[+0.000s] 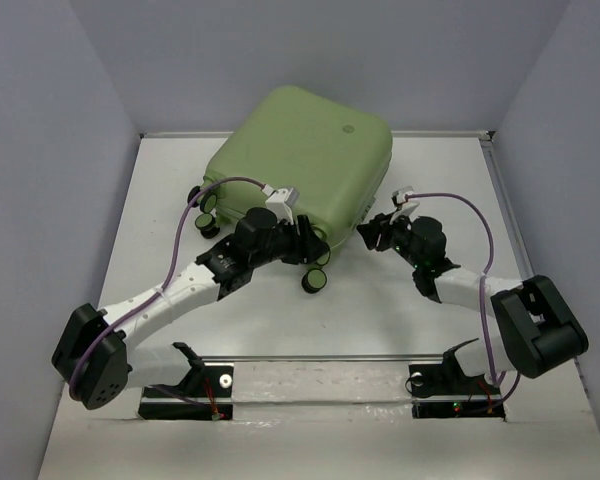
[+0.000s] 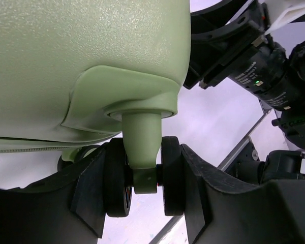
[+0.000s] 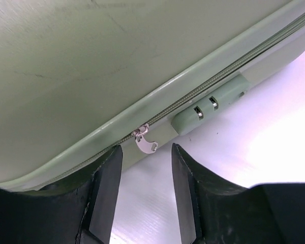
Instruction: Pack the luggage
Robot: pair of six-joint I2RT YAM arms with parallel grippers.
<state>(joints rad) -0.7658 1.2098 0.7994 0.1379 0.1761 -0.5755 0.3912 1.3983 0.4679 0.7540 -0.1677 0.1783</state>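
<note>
The luggage point(image 1: 300, 150) is a pale green hard-shell suitcase lying flat and zipped shut at the back middle of the table. My left gripper point(image 1: 310, 248) is at its near edge, shut on a black twin caster wheel point(image 2: 142, 175); the fingers point(image 2: 91, 193) press both wheel discs from outside. My right gripper point(image 1: 372, 234) is open at the suitcase's right side. In the right wrist view its fingers point(image 3: 104, 183) stand apart just below the silver zipper pull point(image 3: 146, 141), not touching it. The luggage fills the top of both wrist views point(image 2: 81, 61) point(image 3: 117, 61).
A green combination lock point(image 3: 208, 108) sits on the side right of the zipper pull. Another caster point(image 1: 316, 281) rests on the table in front, and more casters point(image 1: 205, 205) stick out at the left. My right arm point(image 2: 254, 66) shows close by in the left wrist view. Grey walls enclose the table.
</note>
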